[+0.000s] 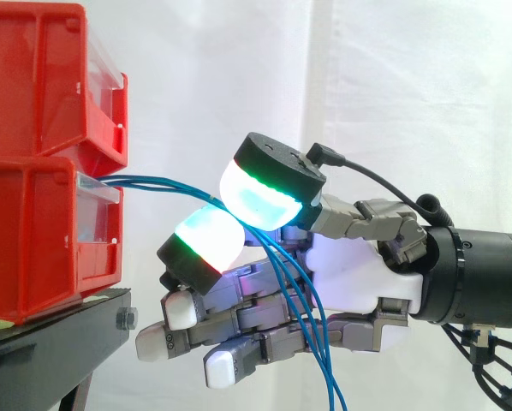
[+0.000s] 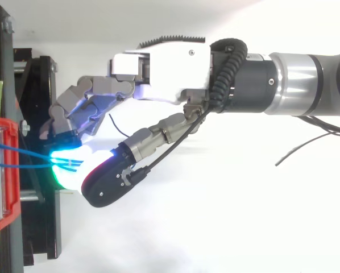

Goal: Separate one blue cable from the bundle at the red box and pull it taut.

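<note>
side view: curled fingers point(image 1: 209, 244) pinch blue cables point(image 1: 153, 181) between them, near red box point(image 1: 33, 231).

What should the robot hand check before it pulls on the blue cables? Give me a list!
1. Blue cables come out of the lower red bin: ok.
2. Cables pass between the hand's two glowing fingertips: ok.
3. Just one cable picked out: not ok, several run through the fingers together.
4. Hold firm enough to pull: cannot tell.
5. Loose ends clear of the palm: not ok, they hang down across it.
</note>
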`<state>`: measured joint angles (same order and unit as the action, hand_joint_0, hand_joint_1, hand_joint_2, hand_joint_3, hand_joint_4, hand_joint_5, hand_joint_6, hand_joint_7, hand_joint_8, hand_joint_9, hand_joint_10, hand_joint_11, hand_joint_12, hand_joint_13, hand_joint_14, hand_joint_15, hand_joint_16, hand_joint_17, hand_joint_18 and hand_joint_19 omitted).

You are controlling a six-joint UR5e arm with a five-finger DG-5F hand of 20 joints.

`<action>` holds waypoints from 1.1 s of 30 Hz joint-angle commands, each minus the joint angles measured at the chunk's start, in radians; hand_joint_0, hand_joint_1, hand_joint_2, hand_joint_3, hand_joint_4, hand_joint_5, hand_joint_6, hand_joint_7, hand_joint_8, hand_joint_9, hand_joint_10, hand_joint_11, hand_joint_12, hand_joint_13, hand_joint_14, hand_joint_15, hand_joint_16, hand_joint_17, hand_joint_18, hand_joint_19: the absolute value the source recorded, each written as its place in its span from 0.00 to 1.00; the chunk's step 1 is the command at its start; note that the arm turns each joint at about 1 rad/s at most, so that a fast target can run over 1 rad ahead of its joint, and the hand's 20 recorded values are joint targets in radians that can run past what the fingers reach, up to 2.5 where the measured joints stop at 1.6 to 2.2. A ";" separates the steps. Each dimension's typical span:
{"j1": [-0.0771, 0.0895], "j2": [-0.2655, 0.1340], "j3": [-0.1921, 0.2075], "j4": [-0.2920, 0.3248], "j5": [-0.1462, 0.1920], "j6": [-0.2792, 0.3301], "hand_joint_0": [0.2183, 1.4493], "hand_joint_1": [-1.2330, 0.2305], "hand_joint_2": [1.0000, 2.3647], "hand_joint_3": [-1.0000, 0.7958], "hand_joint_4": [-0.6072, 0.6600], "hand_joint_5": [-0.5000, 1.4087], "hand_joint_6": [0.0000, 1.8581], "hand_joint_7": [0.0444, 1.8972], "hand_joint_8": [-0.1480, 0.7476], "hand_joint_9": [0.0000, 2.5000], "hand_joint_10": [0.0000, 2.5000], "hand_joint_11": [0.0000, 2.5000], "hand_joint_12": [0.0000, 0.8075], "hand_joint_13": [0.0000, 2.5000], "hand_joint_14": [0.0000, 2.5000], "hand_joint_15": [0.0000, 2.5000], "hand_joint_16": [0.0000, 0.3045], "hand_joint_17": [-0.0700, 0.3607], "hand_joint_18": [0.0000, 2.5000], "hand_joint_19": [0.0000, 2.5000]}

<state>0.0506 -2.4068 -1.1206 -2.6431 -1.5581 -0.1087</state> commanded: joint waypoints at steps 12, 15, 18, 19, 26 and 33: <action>0.005 0.000 0.025 -0.098 -0.002 0.190 0.36 0.33 0.01 0.42 0.51 0.16 0.47 0.56 0.51 0.37 0.01 0.41 0.42 0.20 0.00 0.13 0.14 0.38 0.24 0.25; 0.003 0.000 0.030 -0.101 -0.003 0.195 0.36 0.33 0.01 0.42 0.51 0.16 0.47 0.56 0.51 0.38 0.01 0.42 0.42 0.20 0.00 0.13 0.14 0.38 0.24 0.25; 0.003 0.000 0.036 -0.117 -0.005 0.195 0.36 0.33 0.01 0.42 0.51 0.16 0.47 0.56 0.51 0.39 0.01 0.44 0.42 0.20 0.00 0.13 0.14 0.38 0.24 0.25; 0.003 0.000 0.036 -0.118 -0.005 0.195 0.36 0.33 0.01 0.42 0.51 0.16 0.47 0.56 0.51 0.39 0.01 0.45 0.42 0.20 0.01 0.14 0.13 0.38 0.24 0.25; 0.002 0.000 0.036 -0.118 -0.005 0.195 0.36 0.33 0.01 0.42 0.51 0.16 0.47 0.56 0.51 0.40 0.01 0.47 0.40 0.22 0.01 0.15 0.13 0.37 0.24 0.24; 0.002 0.000 0.036 -0.120 -0.003 0.196 0.37 0.33 0.01 0.41 0.51 0.16 0.47 0.56 0.51 0.42 0.01 0.48 0.38 0.27 0.01 0.21 0.11 0.34 0.26 0.24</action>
<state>0.0524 -2.4067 -1.0846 -2.7625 -1.5630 0.0863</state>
